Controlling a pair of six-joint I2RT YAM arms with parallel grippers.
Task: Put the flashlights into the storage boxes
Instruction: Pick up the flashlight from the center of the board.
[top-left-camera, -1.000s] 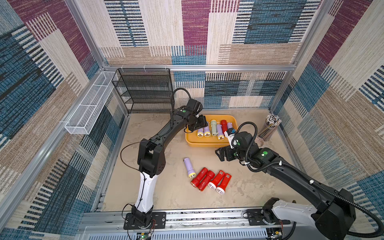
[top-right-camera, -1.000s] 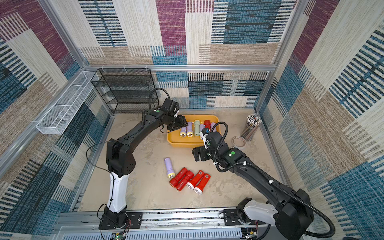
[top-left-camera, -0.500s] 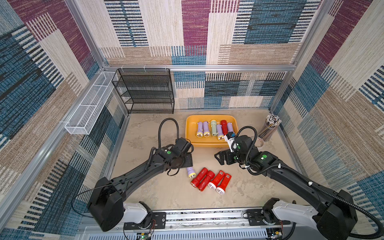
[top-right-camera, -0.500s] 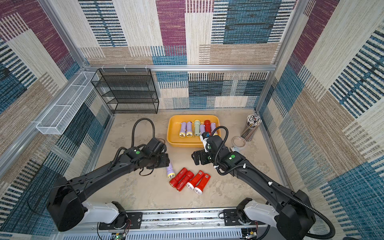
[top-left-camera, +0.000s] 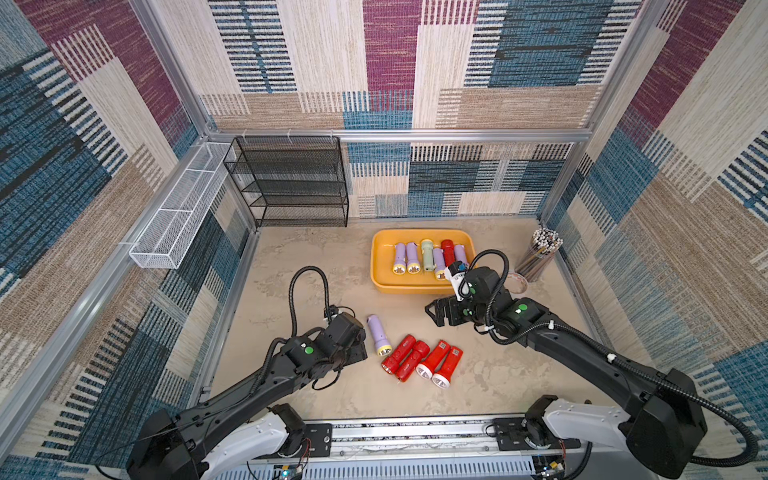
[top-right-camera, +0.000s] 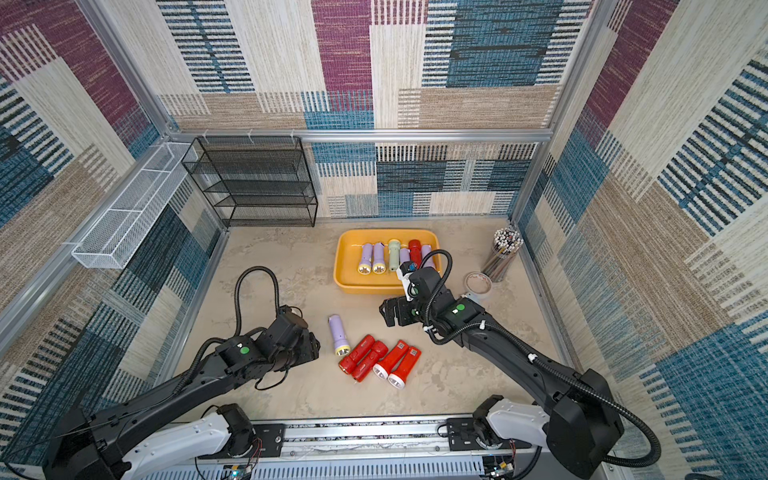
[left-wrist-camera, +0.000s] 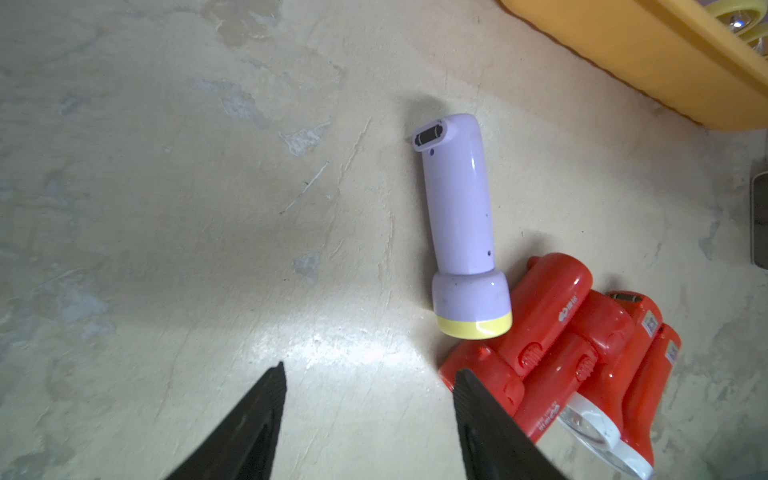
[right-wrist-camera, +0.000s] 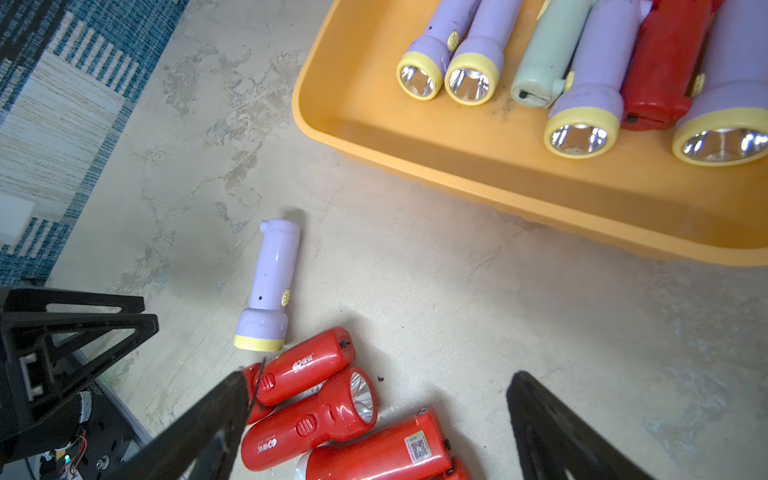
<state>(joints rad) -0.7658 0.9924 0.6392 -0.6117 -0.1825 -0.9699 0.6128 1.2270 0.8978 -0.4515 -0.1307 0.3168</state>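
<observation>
A lilac flashlight (top-left-camera: 378, 334) is lying on the table (top-left-camera: 316, 266), beside four red flashlights (top-left-camera: 419, 359); six more are sitting in the yellow tray (top-left-camera: 399, 287) nearby; the left claw (left-wrist-camera: 370, 370) is hovering beside the lilac one, open and empty; the right claw (right-wrist-camera: 378, 374) is gaping wide, holding nothing, between tray and red ones.

Everything was brightly, evenly lit; only soft shadows were cast. A glare patch was seen on the bench (left-wrist-camera: 332, 345), and the walls (top-left-camera: 83, 166) were bowed in both top views.

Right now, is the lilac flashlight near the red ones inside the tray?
Out: the lilac flashlight lies on the table, outside the tray.
</observation>
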